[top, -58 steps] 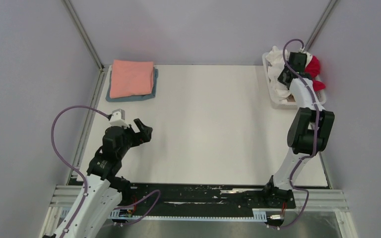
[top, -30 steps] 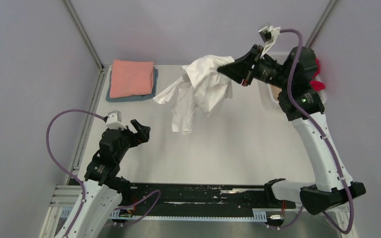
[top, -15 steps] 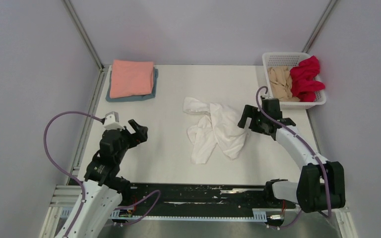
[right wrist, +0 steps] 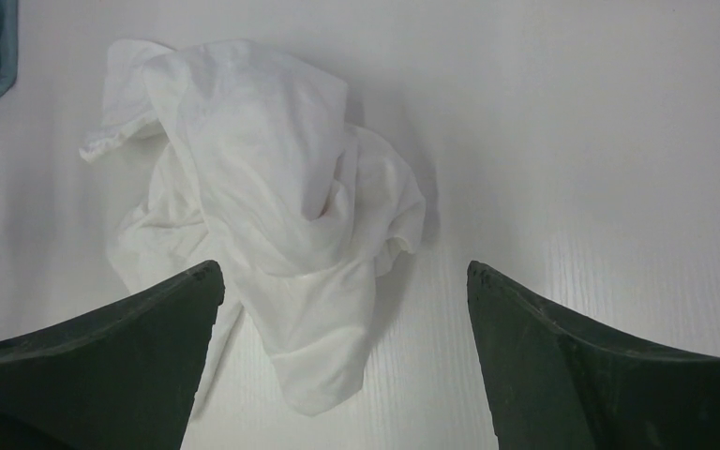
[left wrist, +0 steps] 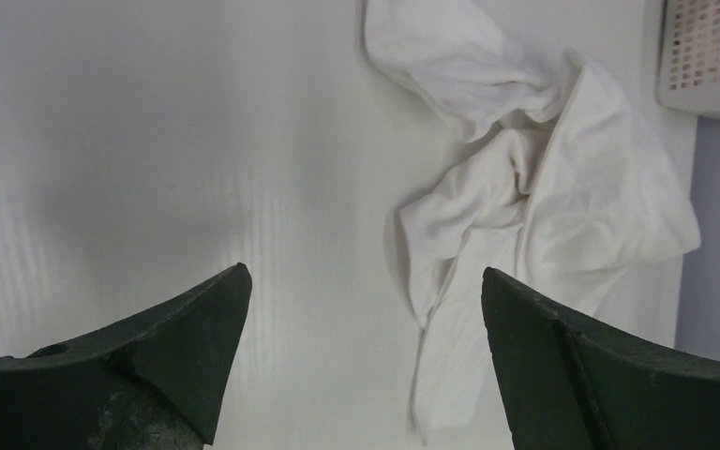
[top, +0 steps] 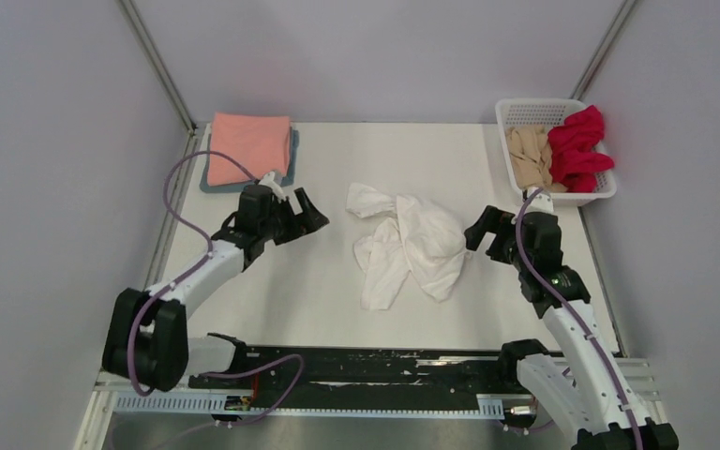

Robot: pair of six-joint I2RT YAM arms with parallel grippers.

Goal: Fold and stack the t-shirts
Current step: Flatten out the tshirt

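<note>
Top view: my left gripper (top: 306, 216) stands with its jaws spread and nothing between them, low over the counter (top: 384, 159), just left of the white t-shirt (top: 412, 248). My right gripper (top: 483, 234) is likewise spread and empty, close to the right edge of the same garment; I cannot tell from here whether it touches the cloth. The white t-shirt lies crumpled and unfolded near the middle of the counter, between the two grippers. At the far left corner the salmon pink t-shirt (top: 248, 147) lies folded on top of the grey-blue t-shirt (top: 244, 186), of which only a border shows at the near and right sides. At the far right corner the white basket (top: 534, 111) holds the beige t-shirt (top: 528, 157) on its left side and the red t-shirt (top: 581, 145) on its right, the red one hanging over the right rim. Left wrist view: both dark fingers (left wrist: 150, 366) frame bare counter, wide apart; the white t-shirt lies ahead and to the right, bunched in folds, clear of the fingertips, and a corner of the basket shows at the upper right. Right wrist view: the fingers (right wrist: 581, 366) are wide apart with nothing held; the white t-shirt lies ahead, toward the left finger, a rumpled heap with one sleeve drawn out to the upper left. A corner of the grey-blue t-shirt shows at the upper left edge.
</note>
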